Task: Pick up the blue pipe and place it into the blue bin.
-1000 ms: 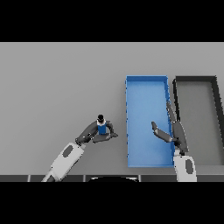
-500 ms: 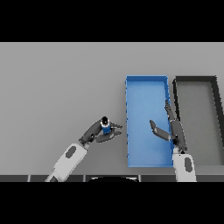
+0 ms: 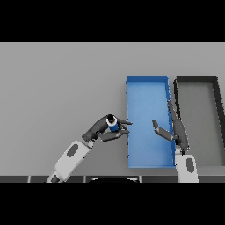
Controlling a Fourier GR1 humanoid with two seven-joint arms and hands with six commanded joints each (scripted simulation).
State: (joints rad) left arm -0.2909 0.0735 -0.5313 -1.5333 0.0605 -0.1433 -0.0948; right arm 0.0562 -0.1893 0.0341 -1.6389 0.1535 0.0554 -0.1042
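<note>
The left robot hand is grasping the pipe, with its fingers curling round the blue body from below and from the side, and some fingertips are reaching toward the bin's left wall. The pipe is short and blue with a dark end; that dark end is facing up toward the camera and slightly to the upper left, so its long axis is running close to upright, tilting a little. Whether the pipe is resting on the worktop or hanging just above it cannot be told from this view. It is sitting just beside the left wall of the blue bin, outside it, about level with the bin's lower half. No writing or label is showing on the pipe or the bins. The left arm is coming in from the lower left, white and grey, slanting up toward the bin. The right robot hand is hanging released over the right part of the blue bin, its fingers lying straight along the bin's right wall and its thumb sticking out to the left over the blue floor; it is holding nothing. The blue bin is long, running away from the robot, and a dark bin of like shape is standing just beside it on the right.
</note>
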